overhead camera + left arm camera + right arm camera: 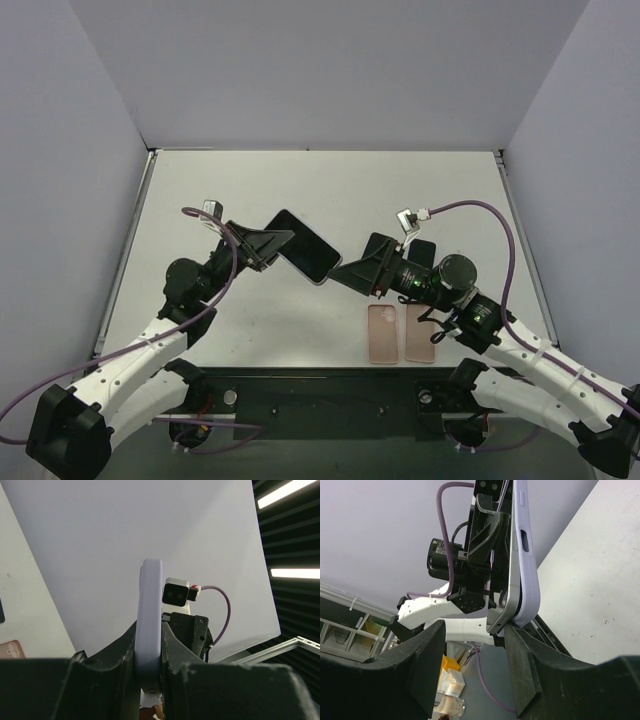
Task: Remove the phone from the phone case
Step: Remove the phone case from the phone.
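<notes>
Carrying the phone inside the lavender phone case, with the dark screen turned up toward the overhead camera. Parting a little from the case at the lower corner in the right wrist view, with the grey rim showing beside the lavender wall.

Pinching one end of the phone case with the left gripper, fingers pressing on both flat faces. Standing spread with the right gripper, one finger just beside or touching the case's other end, hard to tell which, and the other finger well apart from it, so clamping nothing.

Hanging in the air between the two arms, above the pale table and off its surface. Lying flat on that table near the right arm: two pinkish cases side by side. Closing in the table on three sides: plain pale walls.

Running from upper left to lower right in the overhead view along the long axis, with the clamped end farther from the arm bases and the end at the right gripper nearer to them.
</notes>
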Controlling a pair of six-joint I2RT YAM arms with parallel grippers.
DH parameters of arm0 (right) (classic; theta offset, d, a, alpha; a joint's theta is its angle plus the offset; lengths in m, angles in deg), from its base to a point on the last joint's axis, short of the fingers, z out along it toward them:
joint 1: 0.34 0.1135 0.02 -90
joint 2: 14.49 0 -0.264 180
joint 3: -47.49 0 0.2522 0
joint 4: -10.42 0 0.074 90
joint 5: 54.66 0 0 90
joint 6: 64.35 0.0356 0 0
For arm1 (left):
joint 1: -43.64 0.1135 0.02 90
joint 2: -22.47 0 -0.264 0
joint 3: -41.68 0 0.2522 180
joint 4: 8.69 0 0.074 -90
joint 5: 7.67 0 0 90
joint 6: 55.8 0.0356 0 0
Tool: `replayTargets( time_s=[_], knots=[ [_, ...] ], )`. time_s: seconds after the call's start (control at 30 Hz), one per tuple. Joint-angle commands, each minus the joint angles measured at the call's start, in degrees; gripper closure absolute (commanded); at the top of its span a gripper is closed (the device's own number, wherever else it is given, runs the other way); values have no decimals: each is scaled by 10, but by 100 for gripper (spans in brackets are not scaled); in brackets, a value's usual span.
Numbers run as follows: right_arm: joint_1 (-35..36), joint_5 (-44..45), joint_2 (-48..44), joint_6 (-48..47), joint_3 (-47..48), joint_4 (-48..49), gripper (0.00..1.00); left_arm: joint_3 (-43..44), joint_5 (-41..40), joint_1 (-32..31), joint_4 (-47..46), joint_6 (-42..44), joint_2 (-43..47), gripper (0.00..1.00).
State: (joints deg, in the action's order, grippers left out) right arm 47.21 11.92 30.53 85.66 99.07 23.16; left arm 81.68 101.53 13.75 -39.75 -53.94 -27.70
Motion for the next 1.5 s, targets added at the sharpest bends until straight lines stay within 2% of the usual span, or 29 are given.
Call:
replayTargets(
  time_s=[0.0, 0.2, 0.37, 0.6, 0.7, 0.77, 0.97, 1.03, 1.07, 1.1, 1.2, 1.27, 1.33, 1.47],
  knots=[
    [-5, 4, 3, 10, 28, 46, 54, 42, 46, -2, -44, 1, 3, 100],
    [-18, 14, -1, 23, 34, 37, 54, 47, 64, -3, -61, 5, 0, 100],
    [-39, 6, 5, 24, 39, 22, 57, 85, 130, -3, -45, 29, -26, 100],
    [-59, -123, 48, -53, 86, -33, 64, 166, 286, -3, 10, 75, -69, 100],
    [-65, -177, 68, -73, 102, -58, 66, 200, 317, -4, 58, 108, -73, 100],
    [-65, -199, 80, -76, 110, -52, 69, 218, 339, -5, 100, 132, -76, 100],
    [-64, -234, 134, -60, 117, -15, 90, 236, 359, -25, 107, 148, -83, 100],
    [-62, -230, 147, -26, 105, 32, 100, 232, 348, -25, 112, 154, -80, 100],
    [-62, -222, 150, 2, 100, 69, 100, 230, 342, -24, 120, 161, -76, 100],
    [-62, -218, 153, 26, 89, 84, 100, 228, 321, -18, 132, 167, -72, 98],
    [-63, -184, 148, 76, 73, 144, 100, 186, 265, -8, 151, 180, -42, 63],
    [-64, -171, 143, 105, 56, 184, 100, 145, 226, -4, 101, 161, -19, 52],
    [-65, -165, 136, 126, 51, 206, 100, 110, 201, -3, 55, 145, 2, 43],
    [-68, -162, 122, 145, 49, 222, 100, 75, 183, -3, 35, 147, 33, 41]
  ],
)
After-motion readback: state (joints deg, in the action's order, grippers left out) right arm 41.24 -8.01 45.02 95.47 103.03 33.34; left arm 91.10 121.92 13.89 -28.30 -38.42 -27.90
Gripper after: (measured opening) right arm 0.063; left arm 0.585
